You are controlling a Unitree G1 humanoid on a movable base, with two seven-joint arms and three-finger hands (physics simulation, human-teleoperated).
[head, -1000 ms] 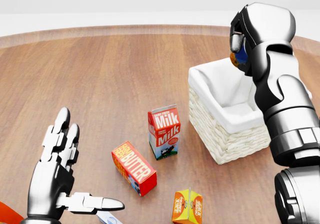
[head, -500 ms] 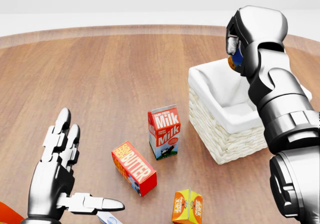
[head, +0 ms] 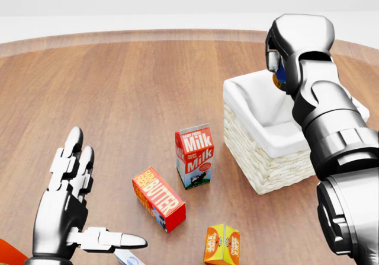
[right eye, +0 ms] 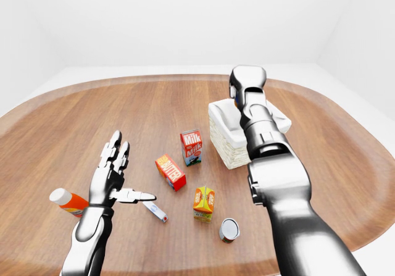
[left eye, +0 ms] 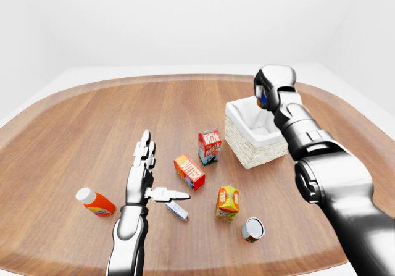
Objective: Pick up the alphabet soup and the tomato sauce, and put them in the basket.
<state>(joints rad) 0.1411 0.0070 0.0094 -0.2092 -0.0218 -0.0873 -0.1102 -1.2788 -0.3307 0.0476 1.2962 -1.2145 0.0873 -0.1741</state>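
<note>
1. The right hand (head: 284, 57) is curled shut around a small can (head: 279, 75), of which only a blue and orange sliver shows between the fingers; its label cannot be read, so which of the two cans it is cannot be told.
2. That hand and can hang over the basket (head: 266, 164), above the upper right part of its opening in the head view.
3. The basket is a pale woven box with a white cloth lining, and in these views nothing shows inside it.
4. A second can (left eye: 252, 229) lies on its side on the wooden table (left eye: 74, 134), well below the basket in the left-eye view, its grey end facing the camera; its label is hidden too.
5. Just left of the basket stands the milk carton (head: 194, 156), upright.
6. Below and left of the basket, past the milk, the butter box (head: 159, 198) lies flat and slanted.
7. Below the basket, near the lying can, stands an orange juice carton (left eye: 228, 202).
8. Far left of the basket, the left hand (head: 74, 208) is held open, fingers straight and thumb out to the side, gripping nothing.
9. A small white tube (left eye: 177, 211) lies just under its thumb.
10. An orange bottle with a white cap (left eye: 95, 202) lies farthest left from the basket.
</note>
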